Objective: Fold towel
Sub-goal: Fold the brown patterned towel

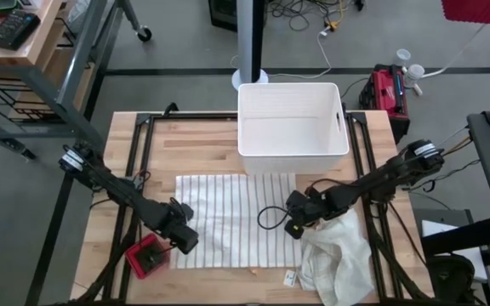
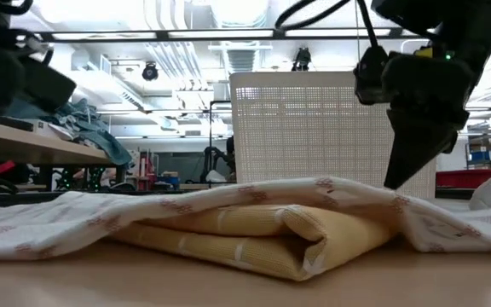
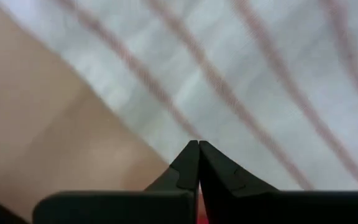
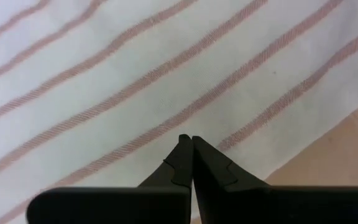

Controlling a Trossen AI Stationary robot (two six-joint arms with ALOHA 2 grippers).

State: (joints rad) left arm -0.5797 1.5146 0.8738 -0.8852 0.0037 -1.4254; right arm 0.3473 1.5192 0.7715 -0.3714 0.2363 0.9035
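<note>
One striped towel [image 1: 232,217] is what we've got laid out flat in the middle of the wooden surface [image 1: 194,140], white with thin reddish stripes, sitting just in front of the white bin [image 1: 292,119]. From the low view it looks rumpled along the near edge, with a yellowish folded cloth [image 2: 262,234] bunched up under it.

Our left hand [image 1: 185,240] is down at the towel's left front corner, fingers pressed together with nothing between them. In the left wrist view the closed tips hang right over the towel's edge where the cloth meets bare wood. Our right hand [image 1: 293,228] is over on the towel's right edge, also pinched together and empty; its wrist view shows the shut tips over the stripes with a sliver of wood off to one side.

Just beside the right hand, at the front right of the surface, there's a crumpled pile of pale cloth [image 1: 339,259]. A small red thing [image 1: 145,257] sits by the left hand near the front left corner. We can't tell whether either hand is actually touching the towel.
</note>
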